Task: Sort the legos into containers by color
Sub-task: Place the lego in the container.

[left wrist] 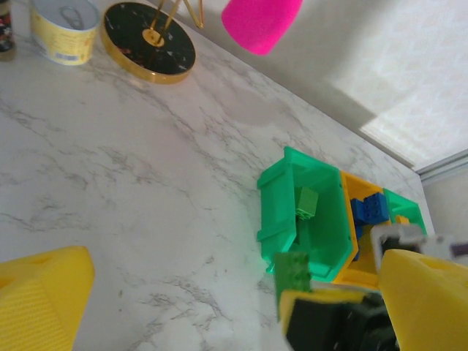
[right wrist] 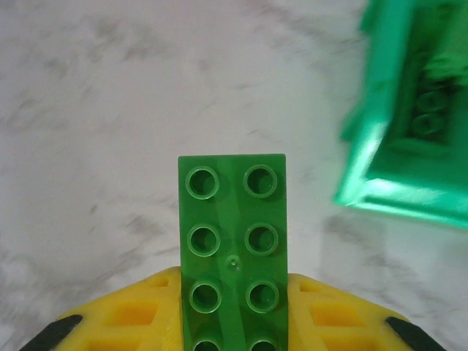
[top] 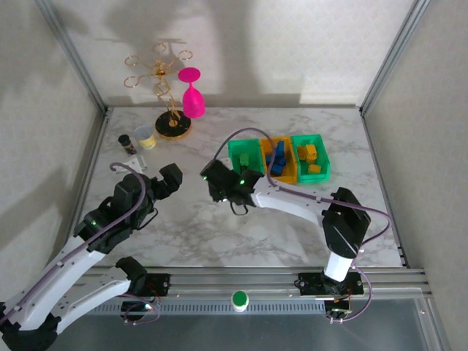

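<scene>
Right gripper [right wrist: 232, 311] clamps green lego [right wrist: 232, 241]; left gripper [top: 168, 178] gapes.

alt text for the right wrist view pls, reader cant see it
A green lego brick, studs toward the camera, is clamped in the right gripper, marble table behind it. A blurred green bin with another green brick inside sits at upper right.

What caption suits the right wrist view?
Right tool grips a green brick, with the green bin nearby on the marble table.
</scene>
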